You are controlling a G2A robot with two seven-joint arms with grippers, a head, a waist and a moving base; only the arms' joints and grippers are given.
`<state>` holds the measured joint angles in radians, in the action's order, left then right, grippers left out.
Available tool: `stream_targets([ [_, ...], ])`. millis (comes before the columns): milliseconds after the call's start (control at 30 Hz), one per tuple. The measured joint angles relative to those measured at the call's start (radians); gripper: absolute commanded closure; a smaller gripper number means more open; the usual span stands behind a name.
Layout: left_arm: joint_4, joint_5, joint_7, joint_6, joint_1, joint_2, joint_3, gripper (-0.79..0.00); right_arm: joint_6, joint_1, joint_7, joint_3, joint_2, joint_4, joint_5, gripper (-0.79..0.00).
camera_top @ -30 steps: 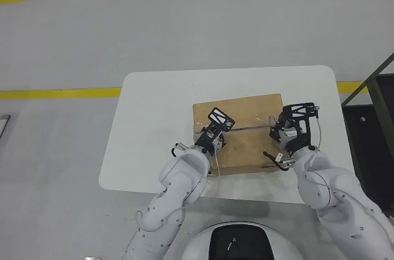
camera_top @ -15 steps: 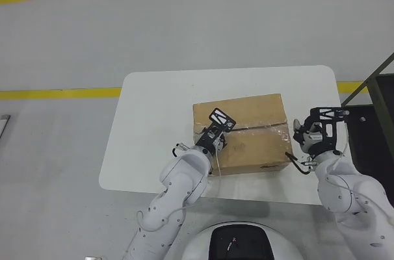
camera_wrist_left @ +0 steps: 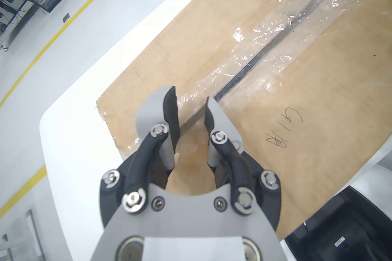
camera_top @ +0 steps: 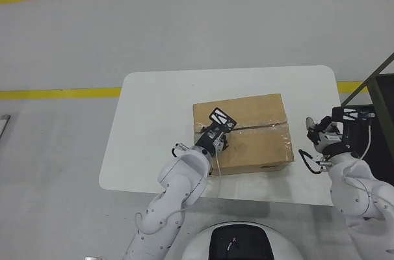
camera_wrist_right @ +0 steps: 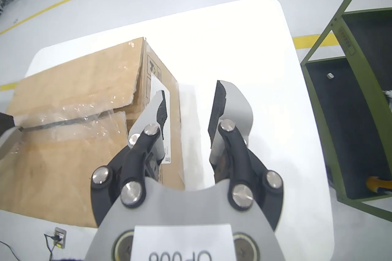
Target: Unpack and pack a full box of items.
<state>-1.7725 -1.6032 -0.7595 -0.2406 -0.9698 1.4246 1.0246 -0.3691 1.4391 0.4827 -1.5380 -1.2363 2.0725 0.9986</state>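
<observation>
A closed brown cardboard box (camera_top: 249, 133) sits mid-table, its top seam (camera_wrist_left: 260, 51) covered with clear tape. Over the seam's left end hovers my left gripper (camera_wrist_left: 191, 103) (camera_top: 210, 135), fingers open a little, one on each side of the tape line, holding nothing. My right gripper (camera_wrist_right: 190, 103) (camera_top: 317, 127) is open and empty above bare table, just off the box's right side (camera_wrist_right: 159, 97). There the far flap's corner (camera_wrist_right: 134, 72) is lifted slightly and the tape is crumpled.
The white table (camera_top: 158, 130) has free room left of the box and behind it. A green metal rack (camera_wrist_right: 352, 84) (camera_top: 379, 110) stands close to the table's right edge. A yellow floor line (camera_top: 54, 93) runs behind the table.
My right gripper has come off the top of the box's right end and moved right, clear of the box. The left arm and the box have stayed put.
</observation>
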Motion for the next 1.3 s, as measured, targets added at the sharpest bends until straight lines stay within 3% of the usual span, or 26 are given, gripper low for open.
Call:
stream_targets([
  [67, -0.022, 0.004, -0.006, -0.012, -0.011, -0.003, 0.017, -0.785, 0.022, 0.011, -0.047, -0.018, -0.002, 0.000, -0.043, 0.000],
  [333, -0.155, 0.021, -0.026, -0.031, -0.082, -0.019, 0.105, -0.785, 0.102, 0.045, -0.243, -0.049, -0.015, 0.008, -0.205, 0.000],
  [500, -0.251, -0.010, -0.054, -0.018, -0.143, -0.032, 0.184, -0.785, 0.200, 0.020, -0.271, -0.016, -0.017, 0.012, -0.230, 0.000],
  [700, -0.348, -0.031, -0.084, -0.009, -0.243, -0.049, 0.320, -0.785, 0.325, -0.086, -0.235, 0.110, -0.022, -0.047, -0.205, 0.000],
  [933, -0.388, -0.054, -0.082, -0.037, -0.341, -0.066, 0.446, -0.785, 0.395, -0.286, -0.192, 0.361, -0.050, -0.170, -0.155, 0.000],
  [1133, -0.403, -0.054, -0.066, -0.035, -0.374, -0.071, 0.476, -0.785, 0.397, -0.451, -0.156, 0.545, -0.086, -0.312, -0.113, 0.000],
  [1300, -0.403, -0.054, -0.066, -0.036, -0.374, -0.071, 0.476, -0.785, 0.351, -0.517, -0.111, 0.616, -0.106, -0.396, -0.077, 0.000],
])
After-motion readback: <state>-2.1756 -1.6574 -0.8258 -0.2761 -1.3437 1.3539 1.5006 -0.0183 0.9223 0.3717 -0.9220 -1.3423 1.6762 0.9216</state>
